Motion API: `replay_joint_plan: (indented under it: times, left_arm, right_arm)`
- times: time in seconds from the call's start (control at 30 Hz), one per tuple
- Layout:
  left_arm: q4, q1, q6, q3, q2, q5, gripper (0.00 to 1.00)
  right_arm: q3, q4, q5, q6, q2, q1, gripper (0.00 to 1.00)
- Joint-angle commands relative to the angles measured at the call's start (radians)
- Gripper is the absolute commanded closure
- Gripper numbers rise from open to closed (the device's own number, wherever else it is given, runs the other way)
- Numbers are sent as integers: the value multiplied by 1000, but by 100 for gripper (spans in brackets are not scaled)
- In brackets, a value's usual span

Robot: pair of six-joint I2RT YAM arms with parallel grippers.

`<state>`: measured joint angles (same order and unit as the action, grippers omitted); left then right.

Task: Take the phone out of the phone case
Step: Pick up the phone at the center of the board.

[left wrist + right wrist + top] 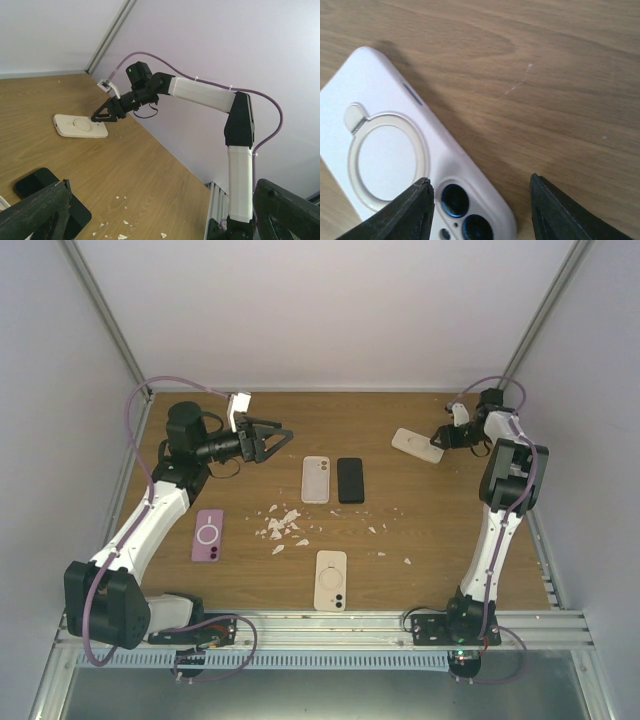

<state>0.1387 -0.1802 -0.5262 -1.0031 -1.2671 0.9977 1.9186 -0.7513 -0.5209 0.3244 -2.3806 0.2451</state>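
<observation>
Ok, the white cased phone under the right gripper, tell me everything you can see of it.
The white cased phone lies flat, back up, at the far right of the wooden table. Its case looks smooth, matte and cream-white, with rounded corners. A raised ring with a small tab sits on the back, and a cutout shows two dark lenses. The right gripper is open at the camera end, one fingertip above the case. I cannot tell whether it touches.

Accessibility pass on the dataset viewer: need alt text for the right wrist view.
A white cased phone lies back-up on a wooden table, its ring mount and camera lenses showing. The right end effector hovers close above the camera corner, its dark fingers apart, one over the case and one over bare wood.
</observation>
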Motion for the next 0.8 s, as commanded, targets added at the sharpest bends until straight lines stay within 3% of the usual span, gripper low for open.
replay_joint_plan:
  times: [0.0,0.1,0.2,0.23,0.37,0.53,0.77]
  left_arm:
    - [45,6,8,7,8,5,1]
    - [49,7,2,8,8,7,1]
    - [51,6,-1,7,6,9,1]
    - [52,7,-3,7,5,9,1]
    - [61,7,-7,14,5,9,1]
    - [70,7,-15,17,3,11,1]
    - [69,7,-14,15,8,13,1]
  right_arm:
    - [-55,-44,-102,-16,-16,9,48]
    - [-109,-58,-161,-33,2,8,57]
    - [-149,-83,-219,-48,23,8,57]
    - [-167,-83,-227,-56,38,8,53]
    - [-250,7,-138,-59,147,-5,21]
    - [-319,102,89,-30,235,-79,2]
    - [-291,122,318,49,192,-177,0]
